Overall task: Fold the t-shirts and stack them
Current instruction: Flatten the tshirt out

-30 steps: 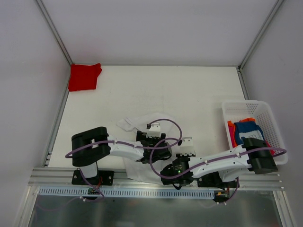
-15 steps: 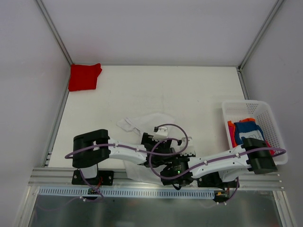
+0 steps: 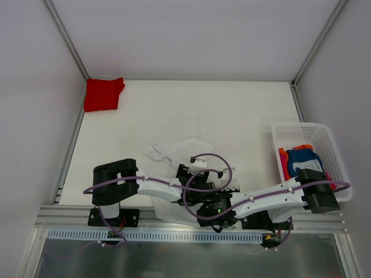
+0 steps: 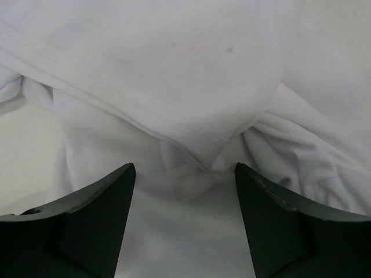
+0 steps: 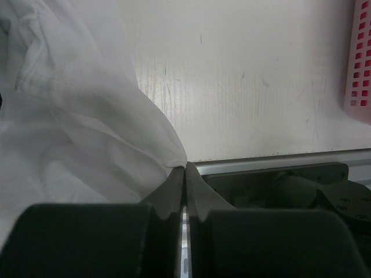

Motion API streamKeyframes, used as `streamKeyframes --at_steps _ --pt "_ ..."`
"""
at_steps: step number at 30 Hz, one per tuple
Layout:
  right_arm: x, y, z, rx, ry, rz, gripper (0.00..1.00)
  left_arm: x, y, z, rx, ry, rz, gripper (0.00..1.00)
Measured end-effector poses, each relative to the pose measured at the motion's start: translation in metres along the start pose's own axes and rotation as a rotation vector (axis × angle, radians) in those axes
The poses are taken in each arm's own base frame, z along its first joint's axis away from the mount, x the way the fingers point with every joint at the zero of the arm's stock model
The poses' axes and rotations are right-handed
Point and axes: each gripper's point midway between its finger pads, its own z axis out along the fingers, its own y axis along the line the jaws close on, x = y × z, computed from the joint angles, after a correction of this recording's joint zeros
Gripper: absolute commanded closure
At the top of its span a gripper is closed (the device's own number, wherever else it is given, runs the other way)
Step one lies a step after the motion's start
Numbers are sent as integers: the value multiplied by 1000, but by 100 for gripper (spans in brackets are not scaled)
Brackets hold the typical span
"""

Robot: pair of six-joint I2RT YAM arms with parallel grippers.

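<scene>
The white t-shirt [image 3: 174,152] lies crumpled at the front middle of the table. My left gripper [image 3: 203,182] is open, its jaws apart low over the folds of the white t-shirt [image 4: 174,69], with the gripper [image 4: 185,168] holding nothing. My right gripper [image 3: 204,213] is shut on an edge of the white t-shirt [image 5: 75,127] near the table's front rail, with the gripper [image 5: 185,165] pinching the cloth. The red t-shirt [image 3: 103,94] lies folded in the far left corner. The blue t-shirt [image 3: 304,157] and the orange-red t-shirt [image 3: 283,162] lie in the basket.
The white mesh basket [image 3: 301,130] stands at the right edge of the table and shows in the right wrist view [image 5: 362,63]. The metal front rail [image 5: 278,162] runs just under my right gripper. Both arms reach in close together over the white shirt.
My left gripper has moved right and nearer to the right gripper over the white shirt. The shirt's far part has shifted and spread a little. The right arm has hardly moved.
</scene>
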Motion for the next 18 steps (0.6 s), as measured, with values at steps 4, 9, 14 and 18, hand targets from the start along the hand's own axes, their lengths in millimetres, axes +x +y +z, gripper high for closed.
streamKeyframes --at_steps 4,9,14,18 --pt "0 0 0 0 0 0 100 0 0 0 1 0 -4 51" --pt "1 -1 1 3 -1 -3 99 1 -1 0 1 2 -4 66" --pt "1 -1 1 5 0 -4 100 3 -3 1 7 13 -5 74" --pt "1 -2 2 5 -1 -4 99 4 -4 1 8 14 -4 78"
